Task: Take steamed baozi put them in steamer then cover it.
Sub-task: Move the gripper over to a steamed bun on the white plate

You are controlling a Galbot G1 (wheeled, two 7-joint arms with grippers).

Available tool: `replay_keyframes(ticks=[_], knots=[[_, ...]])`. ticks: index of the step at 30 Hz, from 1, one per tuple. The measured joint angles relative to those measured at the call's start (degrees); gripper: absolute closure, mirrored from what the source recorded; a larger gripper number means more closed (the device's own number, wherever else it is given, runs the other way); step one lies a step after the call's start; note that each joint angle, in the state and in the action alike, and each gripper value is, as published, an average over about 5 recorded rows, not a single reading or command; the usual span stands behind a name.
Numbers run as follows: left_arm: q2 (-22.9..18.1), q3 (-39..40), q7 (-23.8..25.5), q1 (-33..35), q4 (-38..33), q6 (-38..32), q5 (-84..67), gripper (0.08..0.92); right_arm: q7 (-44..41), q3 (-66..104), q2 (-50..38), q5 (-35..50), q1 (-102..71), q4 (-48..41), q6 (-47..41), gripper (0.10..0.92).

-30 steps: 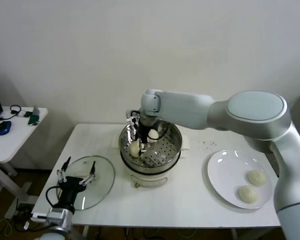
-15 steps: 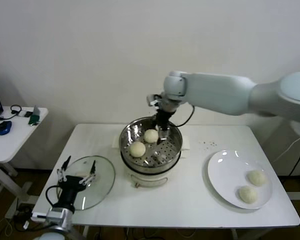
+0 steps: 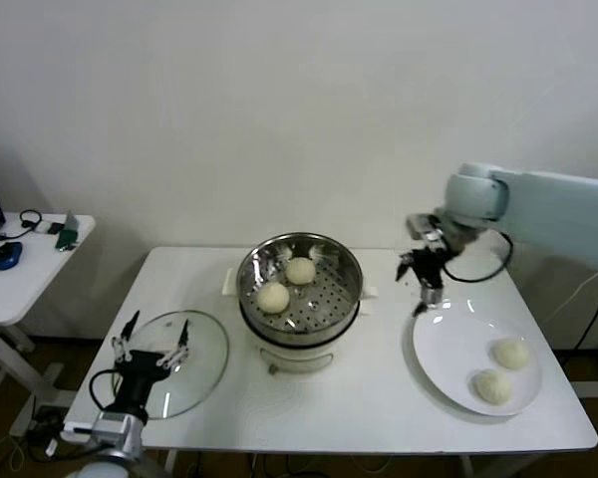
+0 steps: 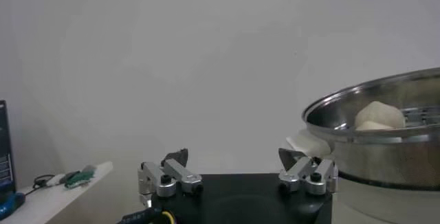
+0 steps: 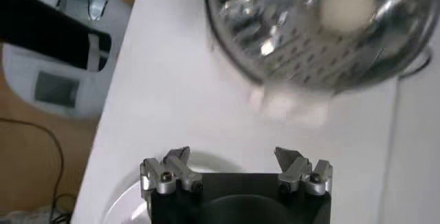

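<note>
The right pincer (image 3: pixel 426 282) hangs above the table (image 3: pixel 379 388) with its fingers spread and nothing between them. It sits between the steamer (image 3: pixel 300 289) and the white plate (image 3: pixel 448 349), just over the plate's near edge. Two steamed baozi (image 3: pixel 273 297) lie on the perforated floor of the steamer, well apart from this pincer on its steamer side. Two more steamed baozi (image 3: pixel 511 354) rest on the plate, beyond the pincer on the side away from the steamer.

The left pincer (image 3: pixel 151 344) is parked at the table's near left corner, fingers spread and empty, directly over the cover (image 3: pixel 204 363), which lies flat on the table beside the steamer. In the left wrist view the steamer (image 4: pixel 385 150) stands ahead of the left pincer (image 4: pixel 237 177)
</note>
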Motion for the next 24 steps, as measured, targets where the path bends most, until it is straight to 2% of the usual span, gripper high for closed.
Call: replay_keyframes(ticks=[11,24], knots=[[-0.83,0.72,-0.27,-0.25,0.31,0.95,1.23,0.177,-1.45,13.84,-13.00,-12.53,-19.12,-0.24,1.84,0.203],[-1.59,0.95,-0.38,-0.20,0.90,1.26,2.08,0.177,-1.80,26.99,-15.95,-20.62,-35.17,-5.06,3.16,0.203]])
